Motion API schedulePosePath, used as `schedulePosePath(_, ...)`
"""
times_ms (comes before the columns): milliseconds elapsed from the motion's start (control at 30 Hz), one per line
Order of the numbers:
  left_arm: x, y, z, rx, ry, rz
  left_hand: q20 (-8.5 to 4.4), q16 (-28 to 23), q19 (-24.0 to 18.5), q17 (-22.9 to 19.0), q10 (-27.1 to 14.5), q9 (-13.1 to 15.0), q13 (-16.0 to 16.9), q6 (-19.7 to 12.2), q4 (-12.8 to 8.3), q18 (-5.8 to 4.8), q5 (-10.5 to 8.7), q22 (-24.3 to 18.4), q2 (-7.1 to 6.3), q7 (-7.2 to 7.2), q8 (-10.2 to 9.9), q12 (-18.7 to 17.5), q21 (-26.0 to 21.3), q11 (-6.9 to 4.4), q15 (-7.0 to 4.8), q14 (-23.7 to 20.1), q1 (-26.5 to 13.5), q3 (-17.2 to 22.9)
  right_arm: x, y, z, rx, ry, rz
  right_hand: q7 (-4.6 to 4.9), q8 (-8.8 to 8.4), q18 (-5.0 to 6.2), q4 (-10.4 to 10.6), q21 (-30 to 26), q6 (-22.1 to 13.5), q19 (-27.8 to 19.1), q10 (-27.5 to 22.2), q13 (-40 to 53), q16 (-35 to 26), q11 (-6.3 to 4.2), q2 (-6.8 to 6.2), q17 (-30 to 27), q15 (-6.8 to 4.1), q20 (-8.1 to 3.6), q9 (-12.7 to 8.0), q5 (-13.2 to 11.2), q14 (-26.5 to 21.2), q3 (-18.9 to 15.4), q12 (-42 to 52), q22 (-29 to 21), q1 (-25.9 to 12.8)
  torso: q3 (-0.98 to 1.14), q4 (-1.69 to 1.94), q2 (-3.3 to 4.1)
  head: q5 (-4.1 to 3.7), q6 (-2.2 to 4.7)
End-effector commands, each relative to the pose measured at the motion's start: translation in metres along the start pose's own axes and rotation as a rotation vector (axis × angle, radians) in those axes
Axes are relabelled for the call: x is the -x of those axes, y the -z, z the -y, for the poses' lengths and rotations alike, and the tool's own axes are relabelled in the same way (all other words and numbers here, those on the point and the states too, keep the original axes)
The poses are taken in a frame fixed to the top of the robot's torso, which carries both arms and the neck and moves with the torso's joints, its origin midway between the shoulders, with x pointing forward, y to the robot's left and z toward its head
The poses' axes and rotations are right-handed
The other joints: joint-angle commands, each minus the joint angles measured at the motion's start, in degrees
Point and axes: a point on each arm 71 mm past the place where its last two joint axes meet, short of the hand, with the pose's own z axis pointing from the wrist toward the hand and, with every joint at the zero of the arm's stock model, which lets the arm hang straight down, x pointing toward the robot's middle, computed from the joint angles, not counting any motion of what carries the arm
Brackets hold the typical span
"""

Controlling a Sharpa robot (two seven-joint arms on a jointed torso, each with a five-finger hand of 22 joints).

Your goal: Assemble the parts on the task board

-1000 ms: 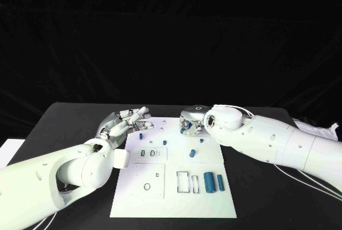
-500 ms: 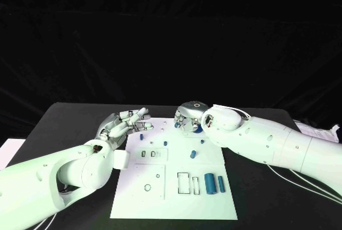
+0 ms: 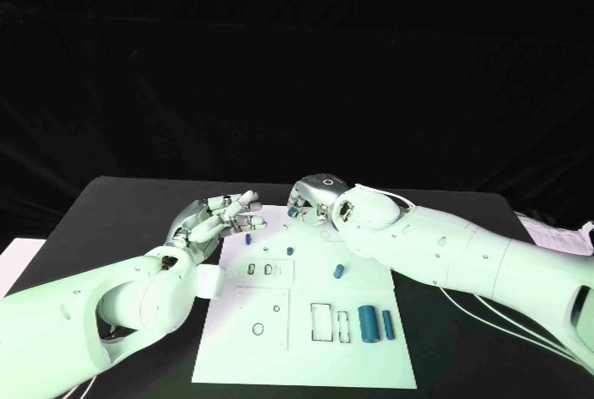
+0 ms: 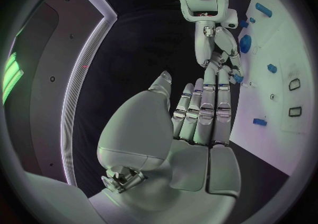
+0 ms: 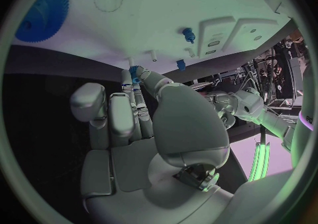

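The white task board (image 3: 310, 347) lies in the middle of the black table. My right hand (image 3: 311, 200) hovers over the board's far edge and pinches a small blue part (image 5: 134, 71) between thumb and a fingertip; the left wrist view shows that part (image 4: 236, 78) at its fingertips too. My left hand (image 3: 221, 215) is at the board's far left corner, fingers apart and holding nothing. Two blue cylinders (image 3: 366, 320) lie near the board's right edge. A small blue peg (image 3: 334, 268) stands mid-board, and two smaller ones (image 3: 249, 239) stand nearer the left hand. A blue gear (image 5: 40, 11) sits on the board.
The board carries rectangular slots (image 3: 321, 320) and small round holes (image 3: 257, 329). White sheets lie at the table's right edge (image 3: 557, 232) and left edge (image 3: 13, 262). Bare black table (image 3: 124, 210) runs on both sides of the board.
My right hand has moved left along the board's far edge, toward the left hand, carrying the small blue part. The left hand has hardly moved.
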Motion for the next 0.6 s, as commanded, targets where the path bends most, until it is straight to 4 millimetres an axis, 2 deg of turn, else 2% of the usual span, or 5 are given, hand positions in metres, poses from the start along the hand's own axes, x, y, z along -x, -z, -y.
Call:
schedulePosePath(33,-0.0033,0.0001,0.0023,-0.012,0.011,-0.021,0.43,-0.32,-0.01,0.08,0.06,-0.03,-0.04,0.02,-0.06,0.64,-0.24,-0.08,0.49,0.76,-0.29,-0.28,-0.29,0.27,0.44,0.0,-0.18,-0.11,-0.0002,-0.0028,0.0019,-0.019,0.004,0.022,0.29,-0.33,-1.1,0.11,0.23,0.1,0.09,-0.11,-0.05,0.3,0.15,-0.15,-0.02,-0.05,0.11,0.77,0.09,1.97,0.28,-0.13,0.04,0.04,-0.2,0.43,0.41,-0.13,0.24)
schedulePosePath(167,-0.0035,0.0001,0.0026,-0.012,0.011,-0.022,0.43,-0.32,-0.01,0.08,0.06,-0.03,-0.04,0.02,-0.06,0.64,-0.24,-0.08,0.49,0.76,-0.29,-0.28,-0.29,0.27,0.44,0.0,-0.18,-0.11,-0.0022,-0.0043,0.0025,-0.024,0.004,0.01,0.32,-0.38,-1.1,0.16,0.28,0.07,0.05,-0.16,-0.06,0.36,0.19,-0.29,0.04,-0.02,0.13,0.79,0.0,1.98,0.25,-0.13,0.09,-0.03,-0.26,0.59,0.67,-0.19,0.35)
schedulePosePath(367,-0.0023,0.0001,0.0027,-0.013,0.009,-0.019,0.43,-0.32,-0.01,0.08,0.06,-0.03,-0.04,0.02,-0.06,0.64,-0.24,-0.08,0.49,0.76,-0.29,-0.28,-0.29,0.27,0.44,0.0,-0.18,-0.11,-0.0039,-0.0046,0.004,-0.037,0.011,-0.004,0.33,-0.4,-1.1,0.18,0.31,0.06,0.03,-0.17,-0.06,0.38,0.19,-0.37,0.05,-0.01,0.14,0.8,-0.05,1.97,0.23,-0.12,0.11,-0.06,-0.3,0.55,0.82,-0.25,0.29)
schedulePosePath(600,-0.0014,0.0003,0.0031,-0.013,0.009,-0.017,0.43,-0.32,-0.01,0.08,0.06,-0.03,-0.04,0.02,-0.06,0.64,-0.24,-0.08,0.49,0.76,-0.29,-0.28,-0.29,0.27,0.44,0.0,-0.18,-0.11,-0.0028,-0.003,0.0081,-0.069,0.043,0.006,0.34,-0.42,-1.09,0.2,0.34,0.07,0.0,-0.18,-0.06,0.41,0.2,-0.47,0.08,0.0,0.16,0.82,-0.11,1.97,0.21,-0.1,0.12,-0.08,-0.32,0.67,0.86,-0.34,0.21)
